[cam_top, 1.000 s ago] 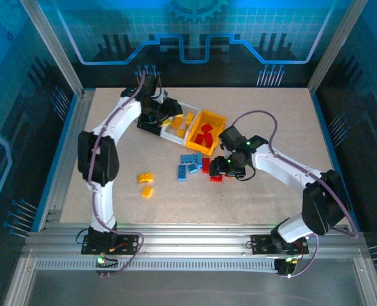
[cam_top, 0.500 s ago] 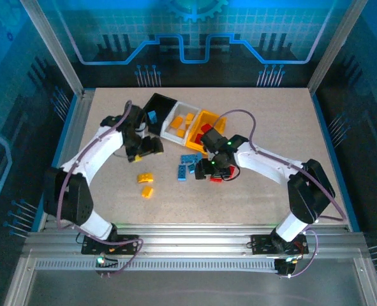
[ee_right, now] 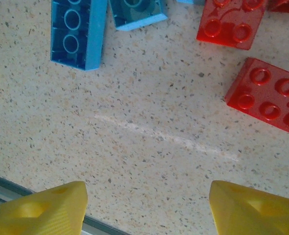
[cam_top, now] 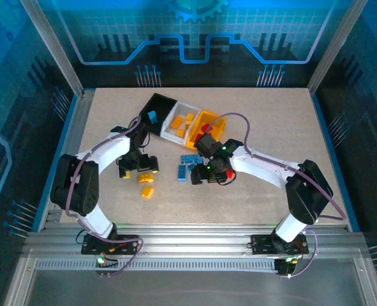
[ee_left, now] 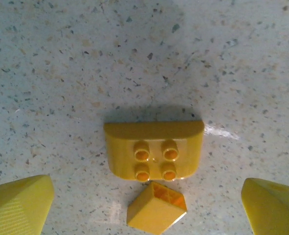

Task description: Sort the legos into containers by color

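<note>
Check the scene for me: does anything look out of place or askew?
The row of bins sits skewed, diagonal to the edges of the table. Red bricks lie in the yellow-orange bin, while yellow-orange bricks lie in the white bin. Nothing looks spilled or broken.

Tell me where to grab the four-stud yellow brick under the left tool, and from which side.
Grip the yellow brick by its two short ends, coming straight down from above. It lies flat, studs up, and the small yellow wedge crowds its near long side, likely leaving little finger room there. The left tool stands open, wider than the brick.
</note>
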### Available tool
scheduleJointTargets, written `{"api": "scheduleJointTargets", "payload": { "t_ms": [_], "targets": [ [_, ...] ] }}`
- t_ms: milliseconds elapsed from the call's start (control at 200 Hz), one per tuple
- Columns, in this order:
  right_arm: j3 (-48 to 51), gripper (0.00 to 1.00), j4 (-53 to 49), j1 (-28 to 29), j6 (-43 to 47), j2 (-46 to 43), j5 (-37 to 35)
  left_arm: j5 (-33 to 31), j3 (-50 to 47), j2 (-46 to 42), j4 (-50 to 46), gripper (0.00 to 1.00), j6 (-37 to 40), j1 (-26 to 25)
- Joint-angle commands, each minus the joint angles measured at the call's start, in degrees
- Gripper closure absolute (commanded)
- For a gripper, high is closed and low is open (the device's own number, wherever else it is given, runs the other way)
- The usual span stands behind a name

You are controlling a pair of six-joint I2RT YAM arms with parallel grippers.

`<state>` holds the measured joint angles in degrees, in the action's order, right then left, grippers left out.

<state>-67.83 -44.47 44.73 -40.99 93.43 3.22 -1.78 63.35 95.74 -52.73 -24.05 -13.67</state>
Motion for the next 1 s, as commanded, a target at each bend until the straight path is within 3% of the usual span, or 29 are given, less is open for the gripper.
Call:
{"api": "scheduleJointTargets", "payload": {
  "t_ms": [0, 335, 640, 996],
  "targets": [
    [1.4, 0.31, -0.3, 0.7, -1.1, -2.1, -1.2, -1.5, 0.6, 1.5, 1.1, 0.01, -1.9, -0.2],
    [0.3, 0.31, -0.9, 0.4, 0.8, -0.9, -0.9, -1.0, 1.8, 6.3, 4.0, 0.02, -4.4, -0.7],
    [1.2, 0.31, -1.5, -1.1, 2.7, -1.4, -0.7, 0.0, 1.3, 10.0, 6.0, 0.15, -5.8, -1.5],
    [4.5, 0.31, 0.6, -2.4, 2.2, -2.3, 0.2, -0.3, -2.4, 7.8, 5.2, 0.13, -6.4, -2.5]
  ]
}}
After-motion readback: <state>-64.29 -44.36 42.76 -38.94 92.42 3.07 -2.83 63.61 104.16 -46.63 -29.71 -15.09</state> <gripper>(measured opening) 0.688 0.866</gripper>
